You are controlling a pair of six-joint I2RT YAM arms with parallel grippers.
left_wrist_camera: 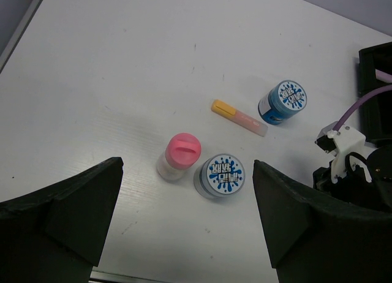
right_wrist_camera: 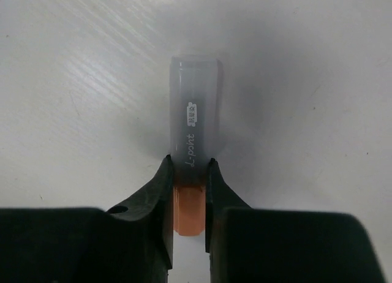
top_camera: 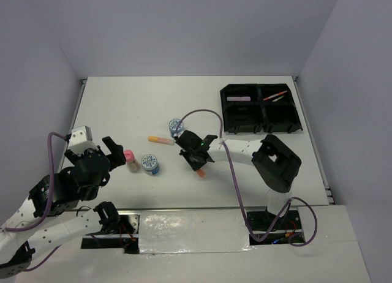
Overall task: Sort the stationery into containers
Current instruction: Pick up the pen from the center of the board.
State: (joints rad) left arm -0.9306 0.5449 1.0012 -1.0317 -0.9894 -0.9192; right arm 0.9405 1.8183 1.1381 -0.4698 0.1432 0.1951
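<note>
My right gripper (top_camera: 198, 162) is shut on a marker with a grey barrel and an orange end (right_wrist_camera: 195, 136), over the table's middle; the jaws pinch it where grey meets orange (right_wrist_camera: 188, 179). The orange end shows in the top view (top_camera: 201, 171). A pink-capped bottle (left_wrist_camera: 182, 154) and a blue tub with a patterned lid (left_wrist_camera: 222, 176) stand side by side ahead of my open, empty left gripper (left_wrist_camera: 187, 194). A second blue tub (left_wrist_camera: 283, 101) and a yellow-capped marker (left_wrist_camera: 239, 117) lie farther off. The black four-compartment tray (top_camera: 260, 119) is at the far right.
The tray's far left compartment holds a purple pen (top_camera: 239, 98), and its far right compartment holds thin orange and light pens (top_camera: 275, 95). A purple cable (top_camera: 208, 114) loops above the right arm. Walls close in the table's left, far and right sides.
</note>
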